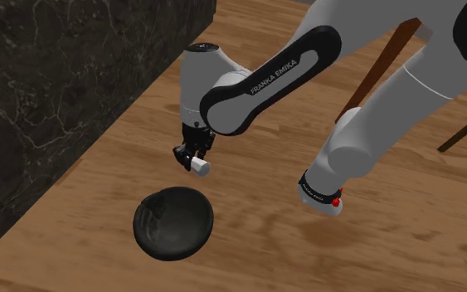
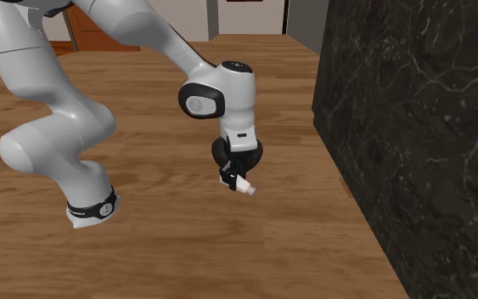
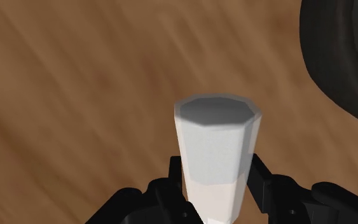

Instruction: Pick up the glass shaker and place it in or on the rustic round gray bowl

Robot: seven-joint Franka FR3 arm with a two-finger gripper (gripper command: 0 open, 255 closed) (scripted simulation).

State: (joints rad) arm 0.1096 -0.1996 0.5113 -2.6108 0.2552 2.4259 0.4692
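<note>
A small white faceted shaker [image 3: 214, 153] with a grey end is clasped between my black fingers and lifted off the wooden floor. In the shoulder view my gripper [image 1: 192, 158] is shut on the shaker [image 1: 201, 167], hanging just above and beyond the far rim of the dark round bowl [image 1: 173, 221]. The second exterior view shows the gripper [image 2: 233, 174] with the shaker [image 2: 244, 187] tilted out of its tips, and part of the bowl [image 2: 257, 153] behind the hand. The bowl's edge [image 3: 343, 57] also appears beside the shaker in the wrist view.
A dark marble-patterned block [image 1: 65, 75] rises along the shoulder view's left, close to the bowl; it stands as a wall [image 2: 415, 127] at the second exterior view's right. Chair legs [image 1: 464, 128] stand behind the arm. Open wooden floor [image 2: 160, 246] lies around.
</note>
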